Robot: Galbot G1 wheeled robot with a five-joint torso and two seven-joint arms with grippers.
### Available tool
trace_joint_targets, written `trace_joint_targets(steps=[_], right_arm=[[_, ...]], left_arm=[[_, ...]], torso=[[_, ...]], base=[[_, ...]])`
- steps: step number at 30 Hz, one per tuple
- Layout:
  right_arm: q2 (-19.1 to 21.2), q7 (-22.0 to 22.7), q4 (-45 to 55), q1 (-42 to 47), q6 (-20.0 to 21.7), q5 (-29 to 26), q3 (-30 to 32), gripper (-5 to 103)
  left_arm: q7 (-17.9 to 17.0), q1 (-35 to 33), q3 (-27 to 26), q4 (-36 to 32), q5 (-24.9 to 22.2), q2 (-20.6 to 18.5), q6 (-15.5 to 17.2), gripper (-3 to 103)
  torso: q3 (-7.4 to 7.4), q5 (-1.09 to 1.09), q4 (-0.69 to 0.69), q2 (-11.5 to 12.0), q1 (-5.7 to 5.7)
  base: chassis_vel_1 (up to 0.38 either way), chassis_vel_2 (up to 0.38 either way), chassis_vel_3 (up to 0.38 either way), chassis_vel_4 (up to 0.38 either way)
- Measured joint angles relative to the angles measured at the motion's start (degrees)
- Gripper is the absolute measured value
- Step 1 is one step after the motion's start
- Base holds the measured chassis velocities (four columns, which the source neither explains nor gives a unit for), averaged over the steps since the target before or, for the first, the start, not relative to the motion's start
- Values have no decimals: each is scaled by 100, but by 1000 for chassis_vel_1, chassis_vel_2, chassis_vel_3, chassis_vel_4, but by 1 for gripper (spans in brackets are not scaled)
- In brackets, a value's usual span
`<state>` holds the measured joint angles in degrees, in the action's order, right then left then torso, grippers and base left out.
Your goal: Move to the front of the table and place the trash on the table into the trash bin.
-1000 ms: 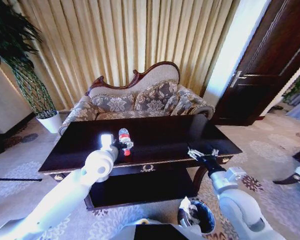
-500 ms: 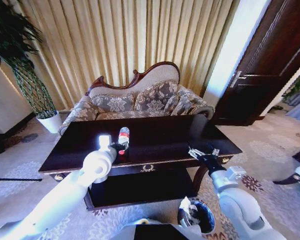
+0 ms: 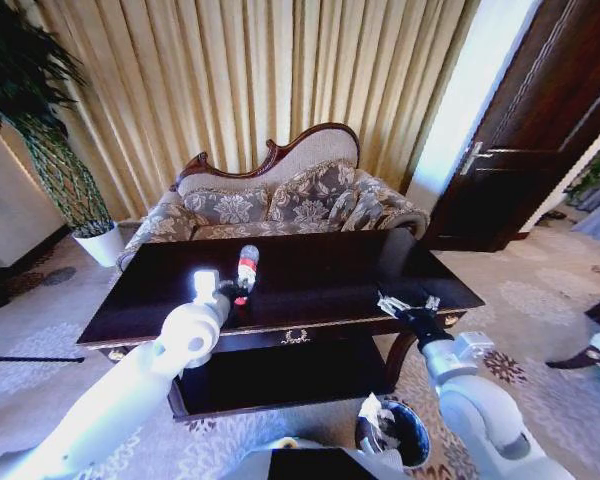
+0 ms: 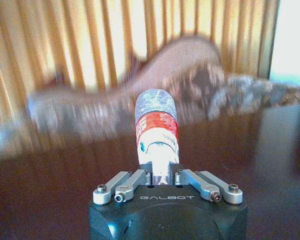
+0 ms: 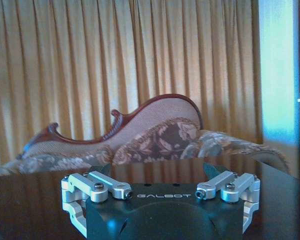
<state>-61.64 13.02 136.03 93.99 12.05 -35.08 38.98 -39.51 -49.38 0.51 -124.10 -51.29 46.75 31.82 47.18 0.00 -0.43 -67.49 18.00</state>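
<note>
Above the table (image 3: 310,275), the left gripper (image 3: 236,295) pinches the bottle (image 3: 247,268) near its cap end (light, crushable, likely slick), while the right gripper (image 3: 406,309) idles spread wide.

Open worktop on most sides, tight at the near edge.

From my seat the dark worktop (image 3: 320,265) lies bare across its middle and far side, so I have room to pass there. My left gripper (image 3: 238,292) with the bottle (image 3: 246,268) clamped in its fingers takes up the left front; my right gripper (image 3: 408,308) sits at the right front edge. The sofa (image 3: 280,200) blocks the far side. The trash bin (image 3: 412,432) stands on the floor just beside my right arm.
</note>
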Motion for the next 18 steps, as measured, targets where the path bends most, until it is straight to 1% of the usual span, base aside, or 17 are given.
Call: trace_joint_targets(steps=[1, 2, 3, 4, 5, 6, 7, 8, 9, 10, 11, 12, 14, 16, 17, 18], right_arm=[[95, 14, 81, -54, 12, -314, -29, 100], [159, 22, 120, -97, 38, -551, -52, 100], [159, 22, 120, -97, 38, -551, -52, 100], [252, 30, 174, -179, 84, -953, -95, 100], [350, 32, 224, -283, 134, -1429, -150, 100], [419, 32, 260, -384, 167, -1819, -200, 100], [419, 32, 260, -384, 167, -1819, -200, 100], [460, 33, 274, -466, 186, -2038, -234, 100], [525, 29, 289, -615, 207, -2377, -290, 100], [643, 17, 277, -1291, 226, -3342, -461, 100], [643, 17, 277, -1291, 226, -3342, -461, 100], [656, -7, 245, -1491, 226, -3507, -510, 100], [654, -146, 137, -1745, 221, -3590, -604, 100], [574, -342, -66, -2055, 214, -3531, -852, 100], [574, -342, -66, -2055, 214, -3531, -852, 100], [517, -426, -163, -2163, 210, -3472, -964, 100]], left_arm=[[660, -133, -27, 198, 1032, -95, -438, 16], [951, -187, -43, 307, 1569, -136, -723, 16], [951, -187, -43, 307, 1569, -136, -723, 16], [1397, -256, -99, 487, 2411, -190, -1214, 16], [1769, -291, -169, 620, 3004, -218, -1626, 16], [2012, -295, -210, 708, 3386, -238, -1939, 16], [2012, -295, -210, 708, 3386, -238, -1939, 16], [2144, -292, -227, 763, 3604, -249, -2113, 16], [2357, -271, -245, 841, 3914, -269, -2381, 16], [3067, -83, -214, 986, 4575, -346, -3183, 16], [3067, -83, -214, 986, 4575, -346, -3183, 16], [3221, 32, -122, 1018, 4734, -381, -3378, 16], [3404, 221, 34, 1051, 4941, -443, -3588, 16], [3531, 571, 364, 1048, 5019, -602, -3654, 16], [3531, 571, 364, 1048, 5019, -602, -3654, 16], [3545, 779, 591, 1033, 5002, -690, -3655, 16]], torso=[[0, -1, 1, 0, 0], [0, -2, 1, 0, 0], [0, -2, 1, 0, 0], [0, -1, 1, 0, 0], [0, -1, 1, 0, 0], [0, -2, 1, 0, 0], [0, -2, 1, 0, 0], [0, 0, 0, 0, 0], [0, -1, 0, 0, 0], [0, 0, 1, 0, 0], [0, 0, 1, 0, 0], [1, -1, 1, 0, 1], [0, -1, 0, 0, 1], [1, 0, 0, 0, 0], [1, 0, 0, 0, 0], [1, 0, 0, 0, 0]], base=[[0, 0, 0, 0], [0, 0, 0, 0], [0, 0, 0, 0], [0, 0, 0, 0], [0, 0, 0, 0], [0, 0, 0, 0], [0, 0, 0, 0], [0, 0, 0, 0], [0, 0, 0, 0], [0, 0, 0, 0], [0, 0, 0, 0], [0, 0, 0, 0], [0, 0, 0, 0], [0, 0, 0, 0], [0, 0, 0, 0], [0, 0, 0, 0]])
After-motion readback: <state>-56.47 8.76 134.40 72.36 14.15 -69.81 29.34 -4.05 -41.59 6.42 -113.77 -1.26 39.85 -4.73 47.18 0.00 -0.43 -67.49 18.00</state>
